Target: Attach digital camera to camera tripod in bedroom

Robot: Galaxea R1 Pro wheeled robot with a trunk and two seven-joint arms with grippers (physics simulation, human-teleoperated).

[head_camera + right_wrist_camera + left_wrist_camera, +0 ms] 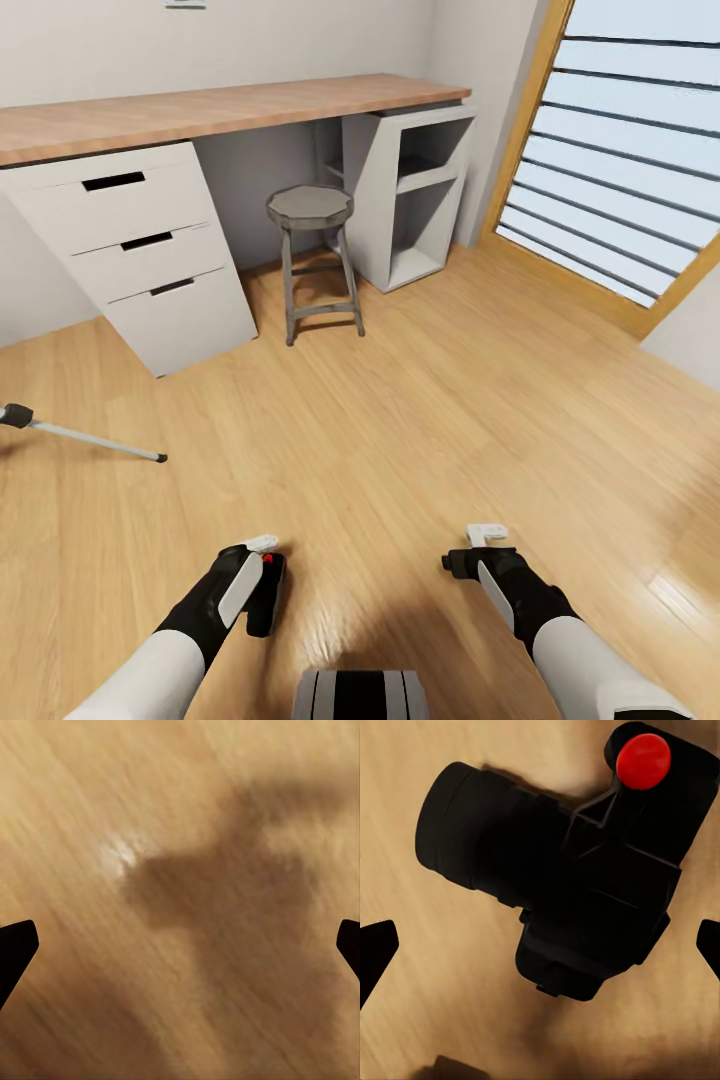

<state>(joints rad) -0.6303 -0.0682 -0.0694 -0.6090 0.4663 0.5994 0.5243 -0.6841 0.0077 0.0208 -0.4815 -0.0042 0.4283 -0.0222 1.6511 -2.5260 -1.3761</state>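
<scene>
Your left pincer (pixel 540 941) is hanging wide open over the digital camera (pixel 562 870), which is lying on the floor; your right pincer (pixel 180 941) is idling open, empty. Closing off-centre risks knocking it aside. A tripod leg (pixel 85 436) is showing far left.

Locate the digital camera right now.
In the head view the digital camera is low on the left, at the left gripper above the wood floor; the left wrist view shows its red button.
</scene>
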